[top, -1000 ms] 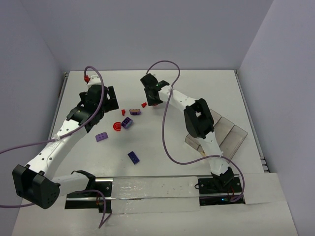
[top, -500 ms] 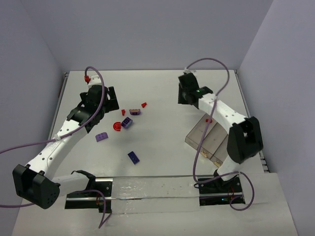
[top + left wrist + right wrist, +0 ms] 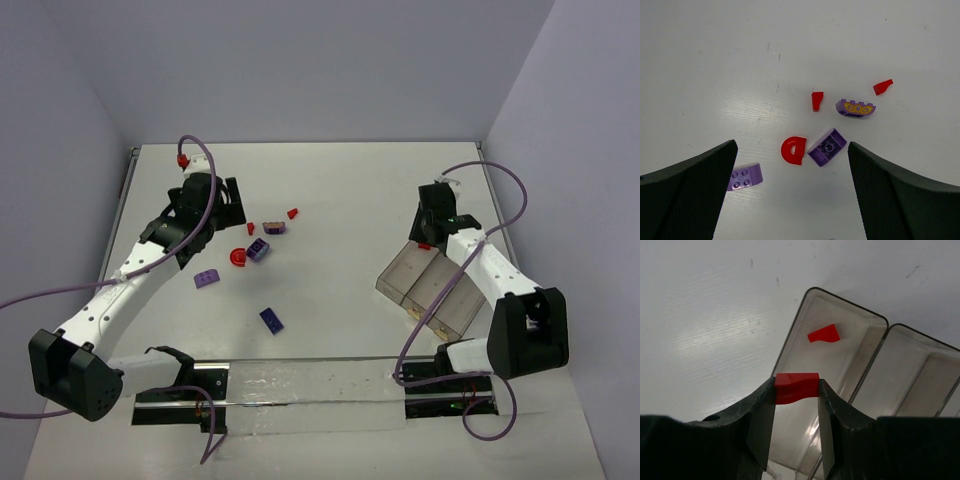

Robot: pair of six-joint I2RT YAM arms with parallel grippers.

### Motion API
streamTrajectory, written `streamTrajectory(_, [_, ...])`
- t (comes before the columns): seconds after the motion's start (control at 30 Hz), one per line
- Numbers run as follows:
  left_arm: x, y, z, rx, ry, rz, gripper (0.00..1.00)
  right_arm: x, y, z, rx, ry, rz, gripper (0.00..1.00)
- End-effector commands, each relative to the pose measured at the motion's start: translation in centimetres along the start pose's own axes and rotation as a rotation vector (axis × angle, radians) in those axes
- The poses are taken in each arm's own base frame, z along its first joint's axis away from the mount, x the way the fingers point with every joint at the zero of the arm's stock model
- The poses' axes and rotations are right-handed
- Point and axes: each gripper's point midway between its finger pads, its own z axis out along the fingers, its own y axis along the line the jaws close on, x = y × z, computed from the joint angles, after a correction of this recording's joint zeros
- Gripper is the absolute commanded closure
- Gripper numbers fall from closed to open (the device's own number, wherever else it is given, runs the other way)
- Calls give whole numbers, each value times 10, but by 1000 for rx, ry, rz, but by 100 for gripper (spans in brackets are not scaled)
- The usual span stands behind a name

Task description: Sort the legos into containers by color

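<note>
Right gripper point(image 3: 796, 391): clamped on a red brick point(image 3: 796, 384), lower centre, above the tray point(image 3: 850, 303).
Release: best centred low over the red piece point(image 3: 823, 333) inside.
Left gripper point(image 3: 222, 203): jaws wide apart, empty.

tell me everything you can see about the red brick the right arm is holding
The red brick is small, glossy plastic, with a flat top and a wavy lower front edge. It sits level, pinched at both ends between the jaws of the right gripper, near their tips; nothing else touches it. It hangs roughly above the end compartment of the tray, where another red piece already lies. No studs show from this side.
</note>
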Motion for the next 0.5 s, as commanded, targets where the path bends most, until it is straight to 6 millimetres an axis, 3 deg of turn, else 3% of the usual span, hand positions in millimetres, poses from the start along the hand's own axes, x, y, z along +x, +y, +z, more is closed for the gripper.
streamTrajectory(0.0, [-17,-11,-5,49,-54,-28,1,-2,-17,3,50,-35,26,65])
streamTrajectory(0.13, [-18,-10,-7,45,-56,-29,1,0,-22,7,59,-30,32,55])
streamTrajectory(0.2, [-17,-9,-7,47,-57,-29,1,1,-20,7,51,-24,30,34])
streamTrajectory(0.23, [-17,-9,-7,47,-57,-31,1,0,-19,7,47,-26,30,31])
streamTrajectory(0.43, [-14,-10,-6,53,-50,-36,1,-24,-6,-9,-13,-68,32,28])
streamTrajectory(0.47, [-14,-11,-6,52,-48,-36,1,-34,5,-15,-46,-88,27,29])
